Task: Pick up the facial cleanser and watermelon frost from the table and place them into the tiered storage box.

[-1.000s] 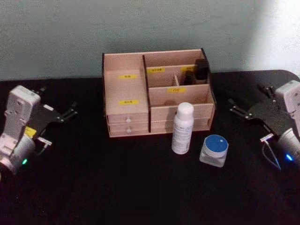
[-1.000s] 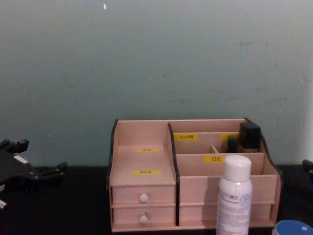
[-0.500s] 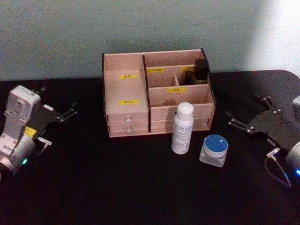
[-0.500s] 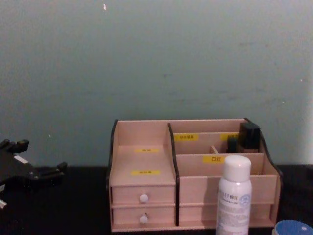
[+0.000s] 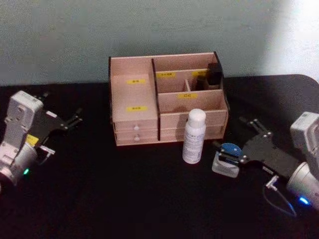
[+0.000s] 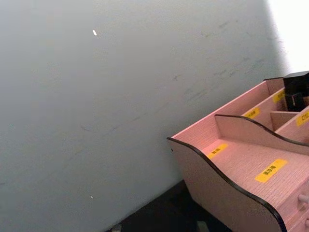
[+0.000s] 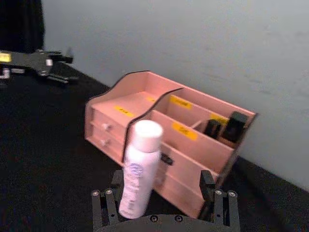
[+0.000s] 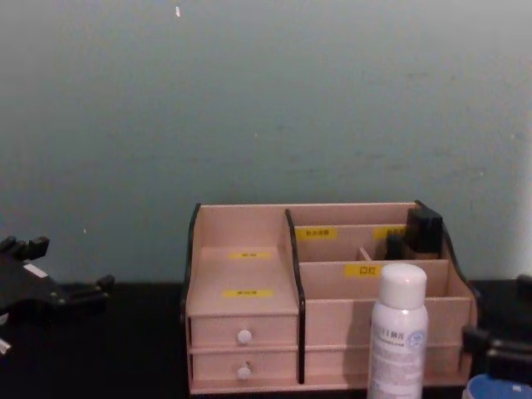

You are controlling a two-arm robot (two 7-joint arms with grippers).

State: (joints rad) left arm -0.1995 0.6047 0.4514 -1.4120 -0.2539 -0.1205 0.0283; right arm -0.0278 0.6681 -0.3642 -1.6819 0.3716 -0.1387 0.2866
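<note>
The right gripper (image 5: 229, 133) moves in with its fingers spread wide on the white spray bottle, passing over the blue-lidded jar (image 5: 229, 149), which sits on the black table (image 5: 149, 199) in front of the tiered storage box's (image 5: 134, 127) right end. For a clean grasp, I'd centre the white spray bottle between the fingers and close gently, keeping clear of the jar standing just beside it, farther from the box front. The left gripper (image 5: 61, 107), also open, waits well off the box's left side.
</note>
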